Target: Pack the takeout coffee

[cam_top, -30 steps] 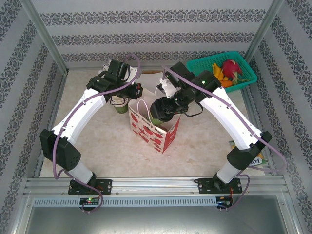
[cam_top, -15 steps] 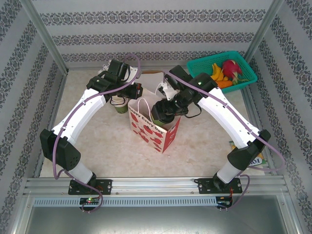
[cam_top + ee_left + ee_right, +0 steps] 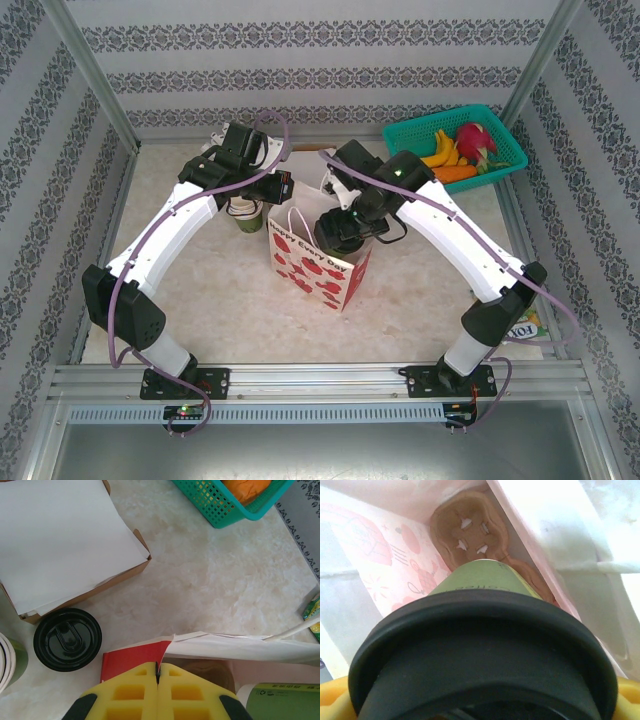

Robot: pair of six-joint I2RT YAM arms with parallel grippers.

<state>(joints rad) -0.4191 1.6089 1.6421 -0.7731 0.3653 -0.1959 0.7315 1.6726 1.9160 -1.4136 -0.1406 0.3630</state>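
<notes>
The right gripper (image 3: 340,235) holds the takeout coffee (image 3: 480,630) inside the paper bag (image 3: 310,275), whose rim the left gripper (image 3: 158,677) pinches.

The takeout coffee (image 3: 480,650), a small green paper cup with a round black lid, is inside the red-flowered paper bag (image 3: 375,550). Its base points toward the brown cardboard cup carrier (image 3: 470,525), seemingly just above it.

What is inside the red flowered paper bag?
A brown cardboard cup carrier lies at the bottom, and the lidded green cup, held by the right gripper, hangs above it. The cup hides part of the carrier.
</notes>
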